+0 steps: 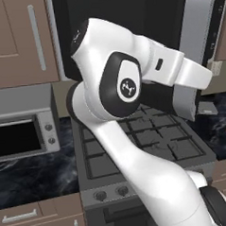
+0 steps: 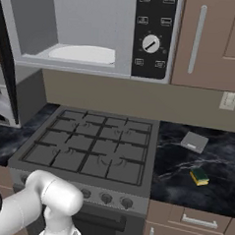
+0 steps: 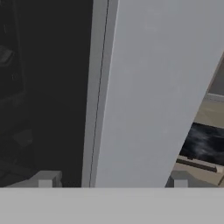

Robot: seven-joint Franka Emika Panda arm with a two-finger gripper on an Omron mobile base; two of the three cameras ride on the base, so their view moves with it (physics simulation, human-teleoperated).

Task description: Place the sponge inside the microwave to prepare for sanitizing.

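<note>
Left to right: the arm (image 1: pixel 130 133) is rising from the near right and bending far-left toward the swung-open microwave door (image 1: pixel 196 48). In the hand view, the gripper (image 3: pixel 113 180) is standing open, its fingertips (image 3: pixel 45 179) straddling the door's grey edge. The microwave (image 2: pixel 95 34) is gaping above the stove (image 2: pixel 93 147); the sponge (image 2: pixel 200 176) is lying on the right counter (image 2: pixel 218 194).
</note>
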